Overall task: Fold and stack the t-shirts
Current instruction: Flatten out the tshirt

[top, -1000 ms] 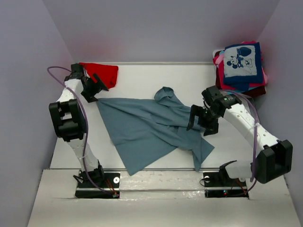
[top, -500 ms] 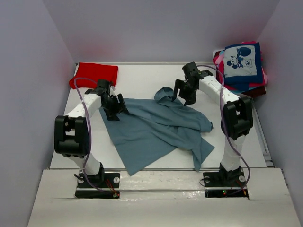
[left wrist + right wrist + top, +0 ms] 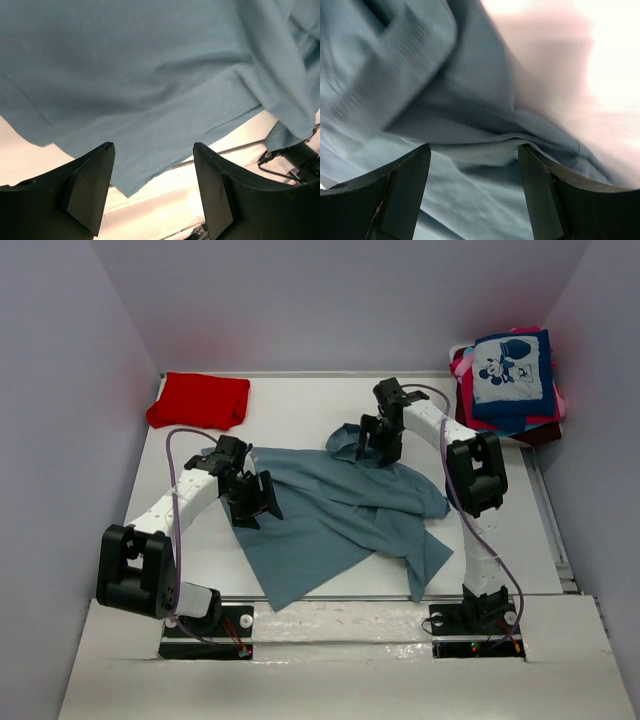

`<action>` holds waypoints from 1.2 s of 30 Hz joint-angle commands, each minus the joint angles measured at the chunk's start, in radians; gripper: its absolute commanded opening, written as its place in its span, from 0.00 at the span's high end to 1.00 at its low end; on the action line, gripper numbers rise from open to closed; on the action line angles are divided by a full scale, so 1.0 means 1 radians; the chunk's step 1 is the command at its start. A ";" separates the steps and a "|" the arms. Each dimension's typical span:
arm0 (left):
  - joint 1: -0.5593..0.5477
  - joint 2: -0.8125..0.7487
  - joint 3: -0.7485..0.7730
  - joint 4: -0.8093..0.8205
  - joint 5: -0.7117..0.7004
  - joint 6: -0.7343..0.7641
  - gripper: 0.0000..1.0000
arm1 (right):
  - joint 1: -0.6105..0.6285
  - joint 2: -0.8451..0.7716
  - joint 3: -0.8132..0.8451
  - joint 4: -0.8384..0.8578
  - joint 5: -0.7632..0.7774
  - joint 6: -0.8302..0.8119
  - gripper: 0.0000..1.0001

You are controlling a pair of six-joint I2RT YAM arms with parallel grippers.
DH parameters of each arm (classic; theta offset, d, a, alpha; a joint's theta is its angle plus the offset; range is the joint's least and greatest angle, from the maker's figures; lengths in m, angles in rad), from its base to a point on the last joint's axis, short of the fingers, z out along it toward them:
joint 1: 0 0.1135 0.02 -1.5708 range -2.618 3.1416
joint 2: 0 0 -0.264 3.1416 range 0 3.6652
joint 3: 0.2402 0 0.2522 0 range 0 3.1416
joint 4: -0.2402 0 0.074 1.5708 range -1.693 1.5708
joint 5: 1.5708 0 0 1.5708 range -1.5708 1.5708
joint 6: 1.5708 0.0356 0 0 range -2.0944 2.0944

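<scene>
In the middle of the tabletop (image 3: 300, 405) the grey-blue t-shirt (image 3: 330, 515) lies rumpled. The left claw (image 3: 255, 502) and right claw (image 3: 372, 440) hover spread wide, holding nothing (fabric's bunched under the right one). Pinching two layers there would probably skew the fold.

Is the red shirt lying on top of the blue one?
No, the red shirt sits by itself in the far left corner, apart from the blue shirt spread out in the middle.
</scene>
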 commanded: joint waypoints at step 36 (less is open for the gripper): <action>-0.204 -0.201 -0.339 -0.003 0.122 -0.128 0.37 | -0.008 0.114 0.188 0.007 -0.043 -0.051 0.27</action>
